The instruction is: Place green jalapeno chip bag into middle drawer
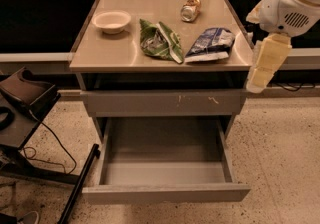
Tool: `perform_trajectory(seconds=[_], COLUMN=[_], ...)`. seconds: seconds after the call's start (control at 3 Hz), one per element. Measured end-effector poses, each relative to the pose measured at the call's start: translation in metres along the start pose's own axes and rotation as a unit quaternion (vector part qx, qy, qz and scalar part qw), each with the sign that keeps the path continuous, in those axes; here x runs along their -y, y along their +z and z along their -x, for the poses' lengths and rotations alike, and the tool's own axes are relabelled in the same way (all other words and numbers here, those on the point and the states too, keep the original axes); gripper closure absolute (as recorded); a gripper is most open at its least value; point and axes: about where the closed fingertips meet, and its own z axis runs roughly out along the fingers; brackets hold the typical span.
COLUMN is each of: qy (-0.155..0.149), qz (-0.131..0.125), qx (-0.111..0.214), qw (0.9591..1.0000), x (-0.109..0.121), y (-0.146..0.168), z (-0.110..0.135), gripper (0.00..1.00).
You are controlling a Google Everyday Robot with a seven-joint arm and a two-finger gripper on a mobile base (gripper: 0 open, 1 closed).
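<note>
The green jalapeno chip bag (160, 41) lies flat in the middle of the countertop (100, 58), green foil with a white stripe. The middle drawer (165, 193) is pulled out wide below, with a plain grey front and nothing inside. My gripper (258, 79) hangs pale and cream-coloured under the white arm housing (292, 3), off the counter's right edge. It is to the right of the bag, apart from it, and holds nothing that I can see.
A blue-and-white snack bag (211, 45) lies just right of the green bag. A tipped can (190, 9) lies behind it and a pale bowl (112, 20) sits at the left. The scuffed drawer front (165, 103) above is shut. A black stand with cables (25, 99) is on the left.
</note>
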Motion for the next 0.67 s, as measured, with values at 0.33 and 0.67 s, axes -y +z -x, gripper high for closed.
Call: perform_trajectory(seconds=[0.33, 0.67], qy=[0.005, -0.04], qz=[-0.007, -0.01], qx=[0.018, 0.058], qw=[0.9998, 0.9975], x=[0.006, 0.039], y=[0.0, 0.013], z=[0.004, 0.047], gripper=[0.0, 0.0])
